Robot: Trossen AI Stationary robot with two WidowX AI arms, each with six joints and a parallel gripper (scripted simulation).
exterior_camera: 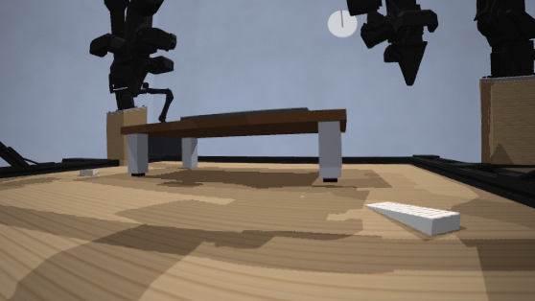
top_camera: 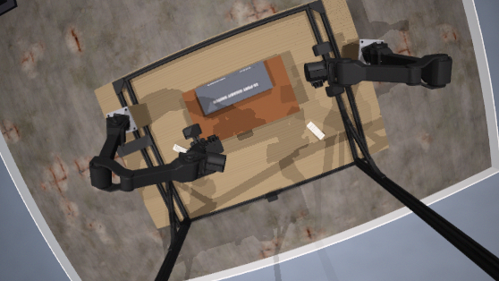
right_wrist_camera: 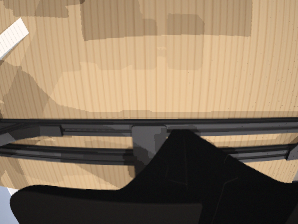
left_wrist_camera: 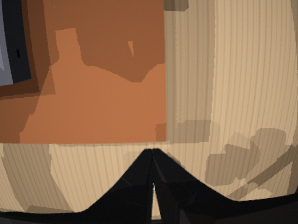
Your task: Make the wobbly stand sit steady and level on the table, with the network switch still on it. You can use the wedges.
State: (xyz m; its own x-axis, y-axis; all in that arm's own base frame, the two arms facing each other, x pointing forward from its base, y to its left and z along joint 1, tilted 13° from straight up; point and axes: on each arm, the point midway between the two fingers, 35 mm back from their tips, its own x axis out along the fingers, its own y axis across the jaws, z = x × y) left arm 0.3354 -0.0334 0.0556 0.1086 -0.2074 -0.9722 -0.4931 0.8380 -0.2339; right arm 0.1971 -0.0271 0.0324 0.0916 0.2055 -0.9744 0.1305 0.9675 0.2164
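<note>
The brown stand (top_camera: 243, 102) sits mid-table with the grey network switch (top_camera: 234, 87) lying on its top. In the exterior view it (exterior_camera: 235, 122) rests on pale legs (exterior_camera: 330, 150). One white wedge (top_camera: 315, 130) lies on the table beside the stand and shows large in the low view (exterior_camera: 414, 216). A second, smaller wedge (top_camera: 179, 148) lies next to my left arm and shows far off (exterior_camera: 88, 173). My left gripper (left_wrist_camera: 151, 155) (top_camera: 203, 144) is shut and empty, hovering over the table just off the stand's edge. My right gripper (top_camera: 313, 72) (exterior_camera: 409, 64) is shut and empty, raised high near the stand's other end.
A black frame rail (right_wrist_camera: 147, 129) runs along the table edge under my right gripper. Wooden blocks (exterior_camera: 507, 120) carry the arm bases at the table's ends.
</note>
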